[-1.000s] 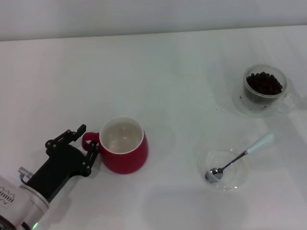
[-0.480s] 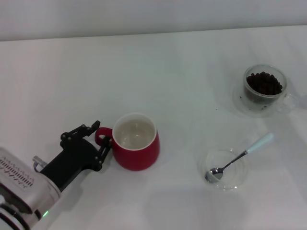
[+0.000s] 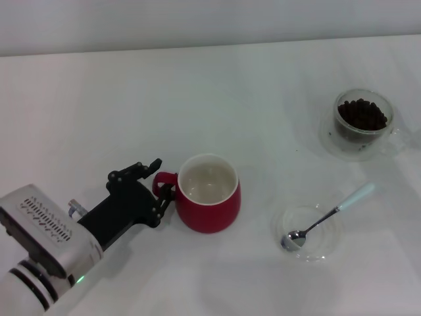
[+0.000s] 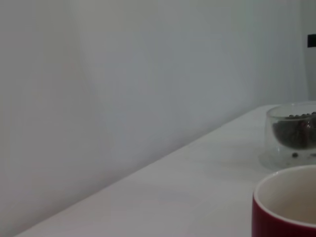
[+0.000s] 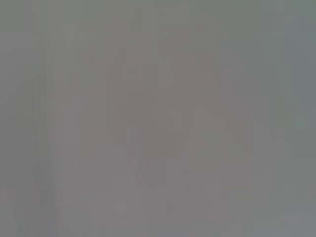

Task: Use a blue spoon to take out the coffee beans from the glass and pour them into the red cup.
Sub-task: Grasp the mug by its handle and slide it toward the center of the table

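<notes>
One arm is at work on the white table: the left gripper is clamped on the handle of the red cup, which stands upright near the table's middle. Well to the cup's right a shallow clear dish holds the blue spoon, its handle resting over the rim. Beyond that, the glass of coffee beans stands apart.

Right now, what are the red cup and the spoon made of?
The red cup looks like glazed ceramic: glossy red outside, white inside. The blue spoon seems to have a metal bowl, since it shines, and a pale blue handle, maybe plastic or ceramic. It rests in a clear glass dish.
</notes>
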Available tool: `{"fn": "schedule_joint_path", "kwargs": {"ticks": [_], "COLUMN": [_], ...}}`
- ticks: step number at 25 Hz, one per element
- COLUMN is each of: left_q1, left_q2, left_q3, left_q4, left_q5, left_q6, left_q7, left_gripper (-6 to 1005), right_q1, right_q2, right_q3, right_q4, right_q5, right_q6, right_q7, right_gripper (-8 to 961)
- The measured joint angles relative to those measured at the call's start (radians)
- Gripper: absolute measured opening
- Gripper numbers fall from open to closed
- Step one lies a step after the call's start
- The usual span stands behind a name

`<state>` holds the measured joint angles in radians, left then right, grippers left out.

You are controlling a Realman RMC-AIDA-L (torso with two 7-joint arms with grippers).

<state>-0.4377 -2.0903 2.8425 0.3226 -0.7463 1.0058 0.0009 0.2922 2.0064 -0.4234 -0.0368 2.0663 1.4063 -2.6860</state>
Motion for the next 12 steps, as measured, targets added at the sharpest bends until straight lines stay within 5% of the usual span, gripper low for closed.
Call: {"fn": "schedule_joint_path", "kwargs": {"ticks": [12], "left_q1": [-0.092], "left_q2": [0.000], "left_q3": [0.000], "left_q4": [0.011], "left_q5": [0.048], "left_q6": [-0.063], "left_q7": [-0.115], "left_gripper": [362], "right_q1": [0.000], "right_q2": [0.000], "right_q3": [0.000], "right_q4": [0.000], "right_q5": [0.000], "right_q6": [0.003], "right_q7": [0.000], "right_gripper": [869]}}
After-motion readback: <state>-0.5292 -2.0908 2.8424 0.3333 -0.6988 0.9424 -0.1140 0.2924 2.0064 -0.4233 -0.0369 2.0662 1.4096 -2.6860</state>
